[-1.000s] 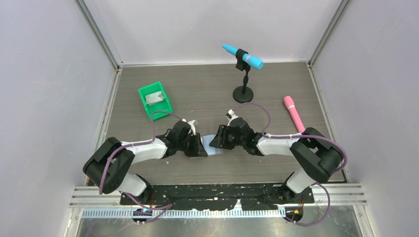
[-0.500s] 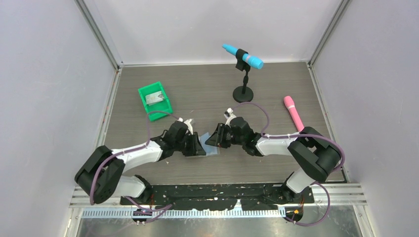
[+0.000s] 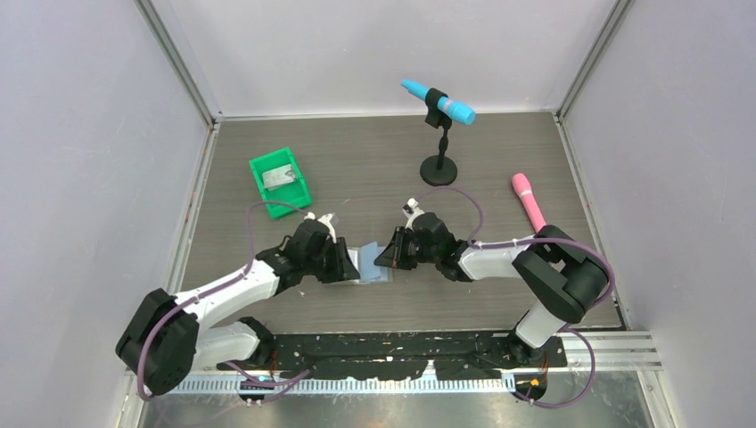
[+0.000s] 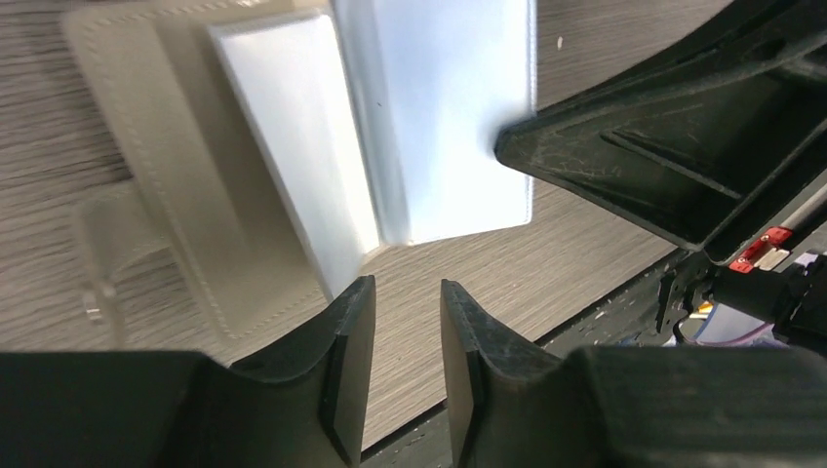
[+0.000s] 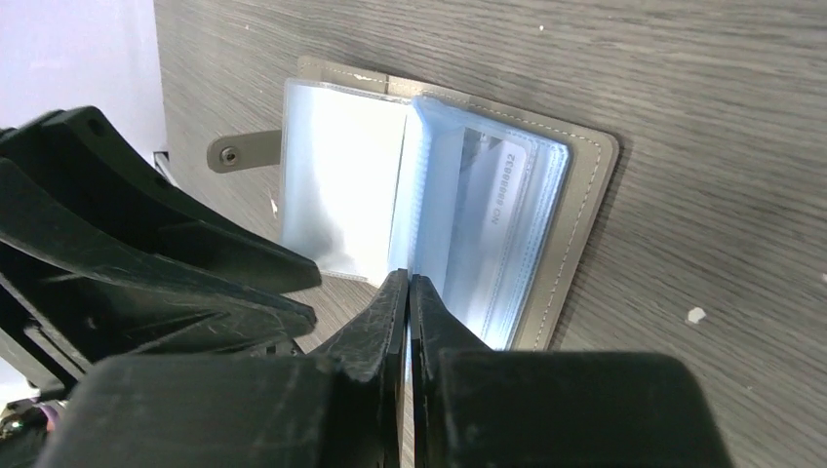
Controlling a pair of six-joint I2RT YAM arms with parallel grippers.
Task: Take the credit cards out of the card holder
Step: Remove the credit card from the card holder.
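Note:
The card holder (image 3: 370, 267) lies open on the table between my two grippers, grey cover down, pale blue pockets up. In the right wrist view (image 5: 585, 224) its tab (image 5: 239, 153) points left, and a whitish credit card (image 5: 499, 200) with printed digits sits inside a right-hand pocket. My right gripper (image 3: 385, 260) is shut (image 5: 409, 278) on the lower edge of a pale blue pocket leaf. My left gripper (image 3: 349, 265) is slightly open and empty (image 4: 407, 288), just off the holder's (image 4: 244, 195) left edge. The right gripper's finger (image 4: 634, 146) touches the pale leaf.
A green bin (image 3: 279, 181) holding a flat grey item stands at the back left. A blue microphone (image 3: 439, 102) on a black stand is at the back centre. A pink microphone (image 3: 530, 205) lies at the right. Walls close in the table on three sides.
My left gripper has drawn back to the left, away from the holder. The holder now shows open between the two grippers. The right gripper has shifted slightly left and closed on the leaf.

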